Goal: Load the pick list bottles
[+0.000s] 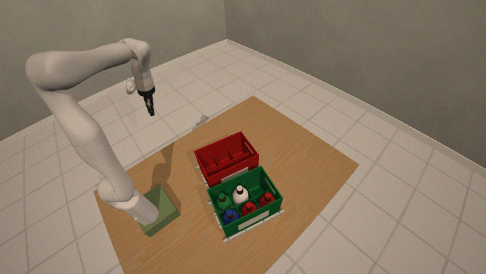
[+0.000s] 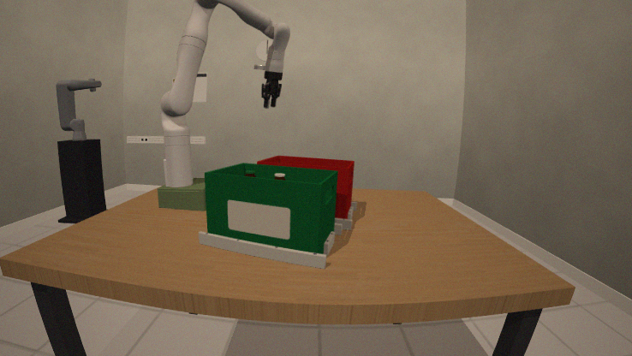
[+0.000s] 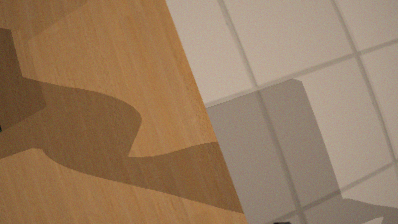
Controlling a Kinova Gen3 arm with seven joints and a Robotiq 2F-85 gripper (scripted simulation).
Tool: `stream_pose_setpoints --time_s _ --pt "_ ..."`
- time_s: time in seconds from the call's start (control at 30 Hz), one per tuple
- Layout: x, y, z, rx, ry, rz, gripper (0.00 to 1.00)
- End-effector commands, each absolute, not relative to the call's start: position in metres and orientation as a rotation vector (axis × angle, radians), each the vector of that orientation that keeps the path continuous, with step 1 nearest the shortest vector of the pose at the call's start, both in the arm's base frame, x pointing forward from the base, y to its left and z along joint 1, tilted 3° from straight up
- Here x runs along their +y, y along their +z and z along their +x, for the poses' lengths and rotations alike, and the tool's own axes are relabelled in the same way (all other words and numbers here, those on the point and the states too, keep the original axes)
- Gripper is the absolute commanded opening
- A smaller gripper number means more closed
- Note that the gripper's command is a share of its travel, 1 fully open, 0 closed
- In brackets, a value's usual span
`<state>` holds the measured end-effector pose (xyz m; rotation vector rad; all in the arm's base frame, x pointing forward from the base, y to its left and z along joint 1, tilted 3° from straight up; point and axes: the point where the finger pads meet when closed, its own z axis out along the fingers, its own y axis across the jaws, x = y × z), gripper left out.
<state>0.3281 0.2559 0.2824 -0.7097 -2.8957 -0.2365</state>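
In the green crate (image 1: 251, 220) (image 2: 217, 207): your five bottles, none moved over yet, by my read.
Red crate (image 1: 234, 171) (image 2: 345, 190): no bottle visible; all listed picks remain.
Pick list: you can't read it here.
Gripper (image 1: 152, 114) (image 2: 270, 106): partly open, empty, high up.

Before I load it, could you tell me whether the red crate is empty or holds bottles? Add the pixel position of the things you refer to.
Empty: the top view shows bare dividers inside it (image 1: 226, 175) (image 2: 345, 190).

Bottles (image 1: 240, 195) stand in one crate (image 1: 253, 217) (image 2: 270, 212), beside another (image 1: 226, 153) (image 2: 345, 186).
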Motion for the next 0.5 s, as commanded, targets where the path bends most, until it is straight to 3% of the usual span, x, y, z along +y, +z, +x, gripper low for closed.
stream_pose_setpoints --time_s 0.0,0.47 --pt "0.259 0.283 0.331 -2.951 -0.205 -0.541 0.67" --pt "0.277 0.285 0.348 -3.058 -0.090 0.041 0.67"
